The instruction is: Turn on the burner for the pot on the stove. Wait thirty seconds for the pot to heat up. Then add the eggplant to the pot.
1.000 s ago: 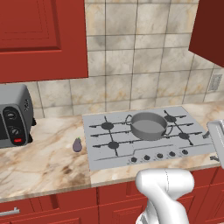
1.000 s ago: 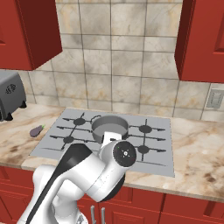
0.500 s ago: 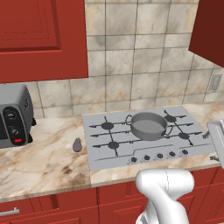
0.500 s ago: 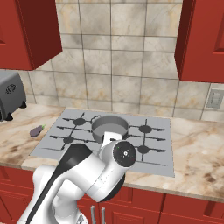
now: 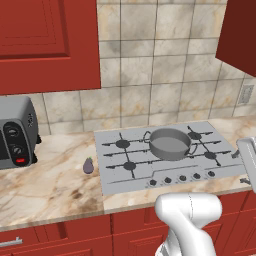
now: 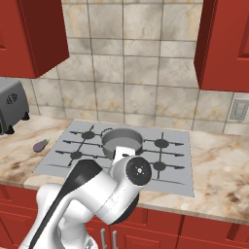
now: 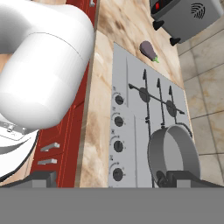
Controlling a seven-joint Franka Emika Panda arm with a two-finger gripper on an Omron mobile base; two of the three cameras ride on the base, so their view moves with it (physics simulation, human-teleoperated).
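Note:
The grey pot sits on the middle burner of the light-grey stove, and it is empty. In the hand view the pot is at the lower right, beside the row of dark knobs along the stove's front edge. A small purple eggplant lies on the counter just left of the stove, and shows too as the eggplant and the eggplant. My gripper is open, its fingertips wide apart with nothing between them. It hangs above the stove's front right area, near the knobs.
A grey toaster oven with a red button stands at the far left of the marble counter. Red cabinets hang above both sides. A wall outlet is at the right. My arm's white elbow blocks the stove's front.

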